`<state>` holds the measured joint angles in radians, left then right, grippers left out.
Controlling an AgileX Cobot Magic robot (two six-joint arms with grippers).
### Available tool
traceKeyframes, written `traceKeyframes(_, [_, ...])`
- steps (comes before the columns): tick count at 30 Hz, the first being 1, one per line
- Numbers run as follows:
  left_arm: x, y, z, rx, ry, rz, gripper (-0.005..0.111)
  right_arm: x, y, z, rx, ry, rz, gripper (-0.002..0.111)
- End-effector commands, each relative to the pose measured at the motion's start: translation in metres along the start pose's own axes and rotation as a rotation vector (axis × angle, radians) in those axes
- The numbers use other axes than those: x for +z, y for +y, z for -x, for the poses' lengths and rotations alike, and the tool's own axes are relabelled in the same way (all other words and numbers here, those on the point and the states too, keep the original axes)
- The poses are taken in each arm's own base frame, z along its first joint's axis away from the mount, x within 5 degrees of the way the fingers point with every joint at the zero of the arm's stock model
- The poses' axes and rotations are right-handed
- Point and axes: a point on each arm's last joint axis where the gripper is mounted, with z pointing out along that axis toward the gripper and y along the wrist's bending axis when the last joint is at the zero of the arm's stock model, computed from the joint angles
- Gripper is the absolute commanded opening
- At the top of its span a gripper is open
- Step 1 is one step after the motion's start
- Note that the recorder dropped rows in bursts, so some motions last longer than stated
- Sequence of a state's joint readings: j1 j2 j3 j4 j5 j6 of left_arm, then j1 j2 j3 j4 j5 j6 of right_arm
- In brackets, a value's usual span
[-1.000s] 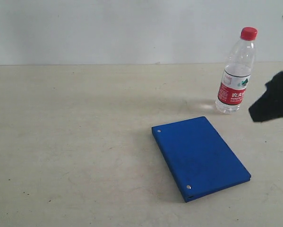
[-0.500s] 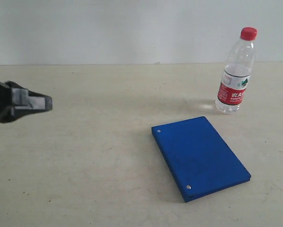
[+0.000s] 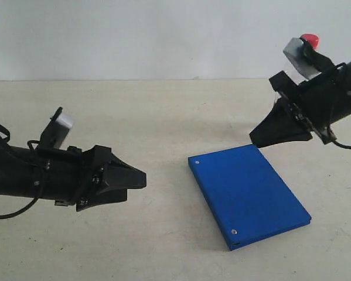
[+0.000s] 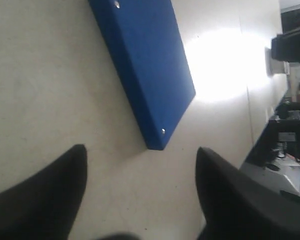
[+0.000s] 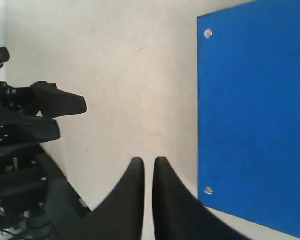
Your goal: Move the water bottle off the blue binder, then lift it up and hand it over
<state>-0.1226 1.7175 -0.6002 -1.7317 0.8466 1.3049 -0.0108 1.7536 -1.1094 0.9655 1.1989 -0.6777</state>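
The pale beige worktop runs back to a white wall along its far edge. The flat, rectangular, bright blue binder lies closed on it, right of the middle and toward the near edge. It is slanted, with its spine edge and two small silver rivets facing left. Open worktop stretches from that spine edge across the whole left half, and a narrower strip runs between the binder and the near edge.

The left pincer comes in low from the left edge and points toward the spine. Its jaws are spread wide in the left wrist view, with bare worktop between them, and they hold nothing. It is well apart from the binder.

The right pincer reaches in from the right edge, above the binder's far corner. Its fingers are pressed together with only a sliver between them and nothing gripped.

Of the small clear plastic water bottle only the red cap shows, toward the far right corner, behind and to the right of the binder. The black right arm crosses in front of it and hides its body and foot, so where it stands cannot be told.
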Motion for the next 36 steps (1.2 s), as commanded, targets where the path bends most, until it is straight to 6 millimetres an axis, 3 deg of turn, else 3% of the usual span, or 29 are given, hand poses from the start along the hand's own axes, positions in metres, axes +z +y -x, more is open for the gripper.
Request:
traceKeyframes(1, [0.014, 0.001, -0.003, -0.049, 0.053, -0.051, 0.061, -0.02, -0.024, -0.001, -0.109, 0.037, -0.21, 0.001])
traceKeyframes(3, [0.025, 0.004, 0.003, -0.066, 0.064, -0.037, 0.061, -0.026, -0.04, 0.002, -0.046, 0.002, -0.315, 0.001])
traceKeyframes(6, [0.038, 0.006, 0.021, -0.075, 0.056, -0.048, 0.061, -0.029, -0.043, 0.016, 0.049, -0.178, -0.343, 0.001])
traceKeyframes(8, [0.044, 0.007, 0.031, -0.068, 0.047, -0.054, 0.061, -0.03, -0.046, 0.018, 0.027, -0.199, -0.377, 0.001])
traceKeyframes(10, [0.048, 0.008, 0.036, -0.065, 0.044, -0.056, 0.061, -0.033, -0.052, 0.016, 0.013, -0.172, -0.455, 0.001])
traceKeyframes(12, [0.052, 0.014, 0.035, -0.077, 0.051, -0.043, 0.061, -0.03, -0.061, 0.004, -0.025, -0.005, -0.499, 0.002])
traceKeyframes(16, [0.068, 0.025, 0.022, -0.106, 0.117, -0.039, 0.061, -0.009, -0.065, 0.004, 0.034, 0.041, -0.397, 0.023])
traceKeyframes(21, [0.078, 0.023, 0.012, -0.141, 0.184, -0.127, 0.061, 0.027, -0.058, 0.004, -0.026, 0.136, -0.304, 0.053])
traceKeyframes(28, [0.08, 0.024, 0.022, -0.113, 0.152, -0.086, 0.061, 0.04, -0.075, 0.004, -0.011, 0.164, -0.385, 0.052])
traceKeyframes(36, [0.082, 0.023, 0.03, -0.092, 0.13, -0.072, 0.061, 0.039, -0.079, 0.01, -0.035, 0.11, -0.432, 0.052])
